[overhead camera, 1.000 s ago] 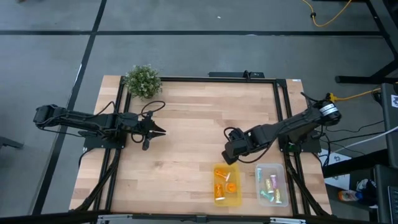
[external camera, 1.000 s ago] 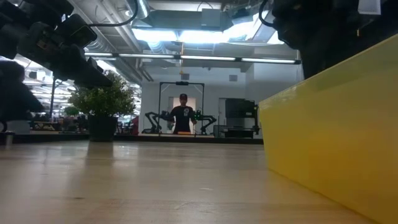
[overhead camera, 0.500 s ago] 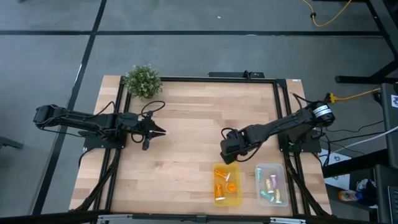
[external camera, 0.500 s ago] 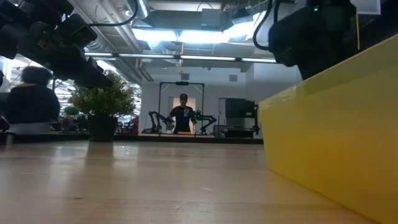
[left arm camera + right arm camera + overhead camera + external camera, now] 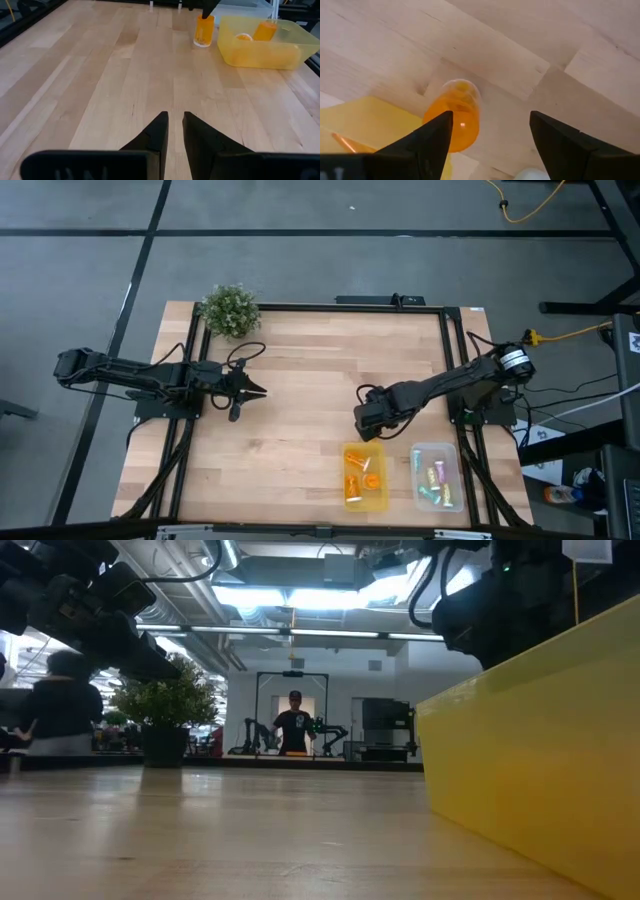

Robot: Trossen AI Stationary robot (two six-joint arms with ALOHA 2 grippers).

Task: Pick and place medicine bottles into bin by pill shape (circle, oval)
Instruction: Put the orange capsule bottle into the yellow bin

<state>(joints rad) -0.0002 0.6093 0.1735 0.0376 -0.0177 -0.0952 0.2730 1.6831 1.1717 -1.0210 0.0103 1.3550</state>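
An orange translucent medicine bottle [image 5: 456,112] stands upright on the wooden table, right beside the far edge of the yellow bin [image 5: 355,125]; the left wrist view shows the bottle [image 5: 203,31] too. My right gripper [image 5: 492,145] hangs open above it, pointing down, with one finger over the bottle's side and the other well off to the side. It touches nothing that I can see. The yellow bin [image 5: 364,476] holds orange bottles; the clear bin [image 5: 437,476] holds teal, purple and yellow ones with whitish caps. My left gripper [image 5: 174,125] is slightly open at the table's left, above the wood.
A leafy green plant [image 5: 229,310] stands at the far left corner. The yellow bin's wall [image 5: 540,760] fills the right of the low view. People show in the room beyond the table [image 5: 294,725]. Bare wood lies between the two arms.
My right gripper has sunk a little toward the orange bottle, shifted slightly toward the table's left, and tipped more steeply downward, staying open. My left arm has kept still.
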